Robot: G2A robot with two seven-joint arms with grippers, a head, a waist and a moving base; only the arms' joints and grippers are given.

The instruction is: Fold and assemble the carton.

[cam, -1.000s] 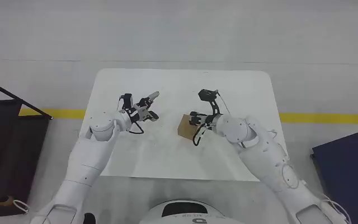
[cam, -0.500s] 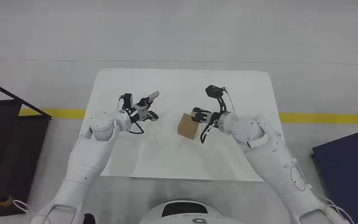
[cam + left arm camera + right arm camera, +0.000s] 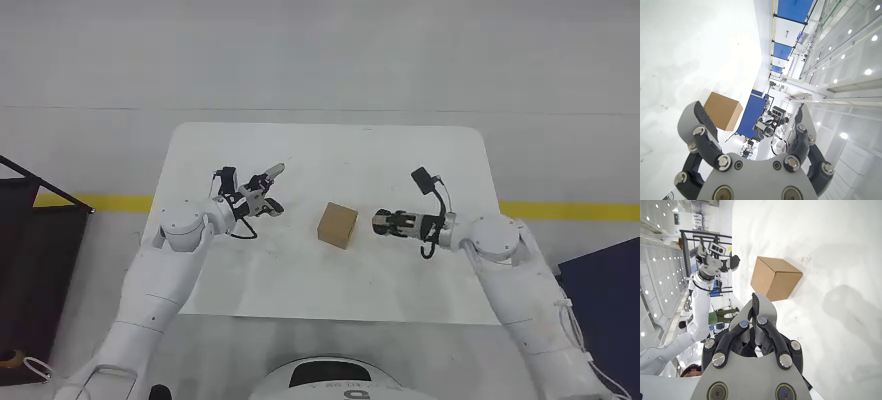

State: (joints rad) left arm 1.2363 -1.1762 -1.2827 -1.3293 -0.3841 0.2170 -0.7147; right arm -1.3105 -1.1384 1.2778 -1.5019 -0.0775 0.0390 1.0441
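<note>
A small brown carton (image 3: 338,225) stands closed as a cube near the middle of the white table (image 3: 330,150). My left gripper (image 3: 272,189) hovers to its left, open and holding nothing, a short gap from the box. In the left wrist view the carton (image 3: 722,110) sits just beyond one ribbed finger (image 3: 704,117). My right gripper (image 3: 379,222) is to the carton's right, shut and holding nothing, its tip a little clear of the box. The right wrist view has the carton (image 3: 775,277) just past the shut right gripper (image 3: 754,299).
The table's bare surface stretches all around the carton. A yellow floor line (image 3: 570,210) runs behind the table on both sides. A dark frame (image 3: 30,250) stands off the left edge, and a blue panel (image 3: 610,290) off the right.
My right arm has drawn back to the right, from over the carton's right side to a spot clear of it. The left arm and the carton have kept still.
</note>
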